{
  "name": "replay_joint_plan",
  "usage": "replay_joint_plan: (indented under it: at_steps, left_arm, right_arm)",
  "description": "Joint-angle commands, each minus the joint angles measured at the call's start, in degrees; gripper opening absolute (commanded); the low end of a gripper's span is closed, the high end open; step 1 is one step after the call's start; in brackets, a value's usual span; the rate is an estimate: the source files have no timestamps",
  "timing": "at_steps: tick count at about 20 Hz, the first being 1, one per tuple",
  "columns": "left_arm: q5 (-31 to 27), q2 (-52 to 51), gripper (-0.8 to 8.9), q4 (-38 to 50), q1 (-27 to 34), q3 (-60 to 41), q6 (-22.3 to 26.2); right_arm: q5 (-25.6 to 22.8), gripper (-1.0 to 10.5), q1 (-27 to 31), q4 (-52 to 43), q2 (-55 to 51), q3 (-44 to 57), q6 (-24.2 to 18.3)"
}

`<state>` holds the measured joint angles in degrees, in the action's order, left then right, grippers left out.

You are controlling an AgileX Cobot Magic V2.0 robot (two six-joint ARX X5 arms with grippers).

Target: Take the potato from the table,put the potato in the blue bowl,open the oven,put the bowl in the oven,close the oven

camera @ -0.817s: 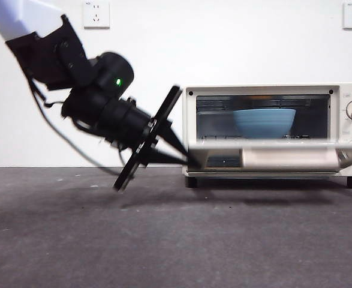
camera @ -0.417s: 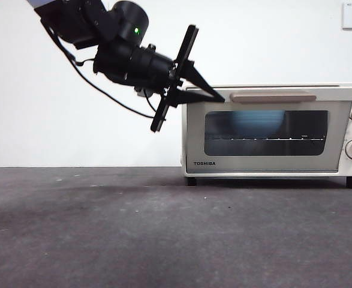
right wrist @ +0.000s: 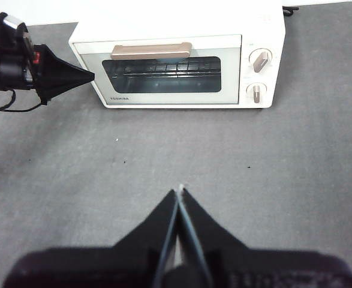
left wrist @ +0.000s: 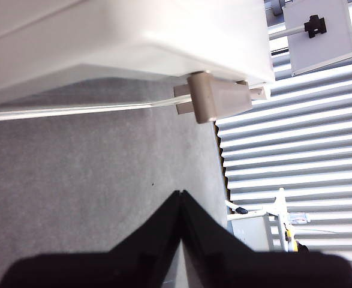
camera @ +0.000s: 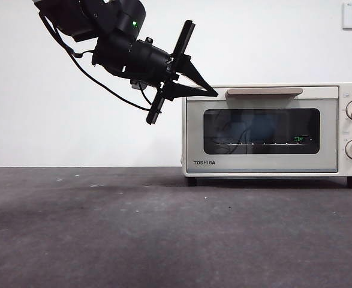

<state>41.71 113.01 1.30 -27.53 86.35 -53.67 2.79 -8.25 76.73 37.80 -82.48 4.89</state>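
The oven (camera: 274, 130) is standing on the surface (camera: 134, 228) with its dark glass door shut and its tan handle (camera: 264, 92) lying level along the door's top edge. Behind the glass we are making out only a dim bluish shape, which we are taking for the blue bowl (camera: 264, 127); its rim and foot are not clear through the tint. The potato is hidden from us in every view. In the right wrist view the glass is showing the rack bars and only a small bluish bit of the bowl, just under the handle.

The left gripper (camera: 214, 93) is hanging in the air just beside the oven's upper corner, at the height of the handle and near that handle's end; whether its tip is touching the casing we cannot tell. Its jaws are pressed together to a single point and are carrying nothing. The left arm is coming down from the top corner of the front view, tilted toward the oven, with a cable looping beneath it.

The right gripper (right wrist: 179, 193) is hovering above bare surface, well apart from the oven and facing its door. Its jaws are likewise closed together, with nothing between them.
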Motion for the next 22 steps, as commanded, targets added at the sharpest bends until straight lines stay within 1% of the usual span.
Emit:
replay_joint_plan:
  at_steps: [1, 4, 8, 10, 13, 15, 17, 18, 20, 21, 22]
  left_arm:
    - [1.97, 0.39, -0.06, 0.07, 0.11, -0.20, 0.04]
    - [3.78, 0.28, -0.06, 0.31, 0.09, -0.20, 0.44]
    - [5.27, -1.01, -0.06, 0.04, 0.11, -0.20, 2.51]
    - [5.27, -2.47, -0.06, -1.01, 0.09, -0.20, 4.46]
    - [4.92, -6.08, -0.06, -4.26, -0.20, -0.20, 10.36]
    - [3.43, -9.90, -0.06, -9.03, -0.50, -0.20, 16.55]
    - [0.15, -14.40, -0.06, -15.52, -1.01, -0.20, 23.04]
    - [-2.60, -17.11, -0.06, -19.34, -1.33, -0.20, 26.71]
    - [-13.29, -25.46, -0.06, -29.90, -2.47, -0.20, 36.50]
    - [-18.91, -29.64, -0.06, -34.32, -3.17, -0.20, 38.99]
    - [-23.10, -33.64, -0.06, -37.42, -3.87, -0.20, 39.76]
  right_arm:
    - [-0.24, -0.1, -0.02, -0.11, -0.02, 0.22, -0.44]
    - [-0.24, -0.1, -0.02, -0.04, 0.24, 0.22, -0.44]
    - [-0.31, 0.0, -0.02, 0.07, 0.81, 0.22, -0.42]
    - [-0.26, 0.0, -0.02, 0.26, 1.05, 0.22, -0.35]
    - [-0.24, 0.0, -0.02, 1.75, 1.46, 0.22, -0.37]
    - [-0.24, 0.0, -0.02, 1.79, 1.84, 0.20, -0.37]
    - [-0.24, 0.0, -0.02, 1.79, 2.10, 0.20, -0.37]
    - [-0.26, 0.0, -0.02, 1.79, 2.19, 0.20, -0.37]
    - [-0.26, 0.0, -0.02, 1.79, 2.60, 0.20, -0.42]
    - [-0.31, 0.0, -0.04, 1.79, 2.97, 0.20, -0.42]
    - [-0.31, 0.0, -0.02, 1.79, 3.39, 0.20, -0.42]
